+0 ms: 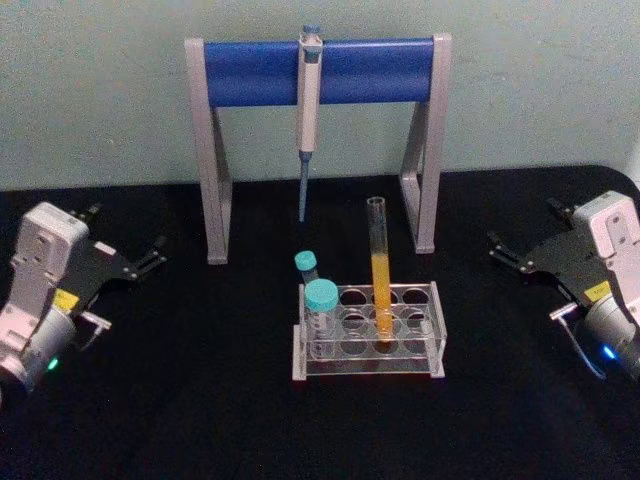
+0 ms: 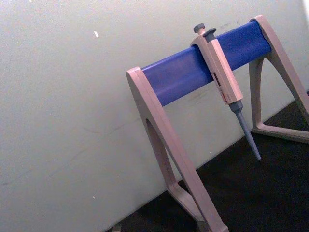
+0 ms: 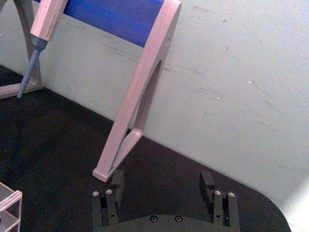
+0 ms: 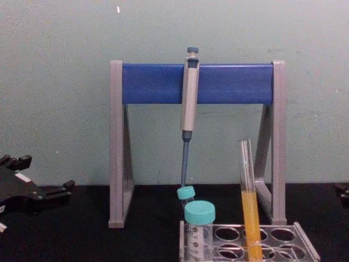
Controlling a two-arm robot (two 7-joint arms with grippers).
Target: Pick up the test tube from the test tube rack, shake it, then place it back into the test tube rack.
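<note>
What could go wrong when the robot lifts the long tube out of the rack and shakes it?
1. The test tube is uncapped and holds orange liquid, so hard shaking may spill it.
2. The teal-capped tubes stand close on its left in the test tube rack; the left hand, if used, might knock them.

Lab bench setup. Grey pipette [image 1: 308,110] hangs on a blue-and-grey pipette stand [image 1: 250,72]. Between left gripper [image 1: 128,228] and right gripper [image 1: 522,222], a test tube rack [image 1: 438,340] holds a test tube [image 1: 380,265] of orange liquid and teal-capped tubes [image 1: 321,297].
</note>
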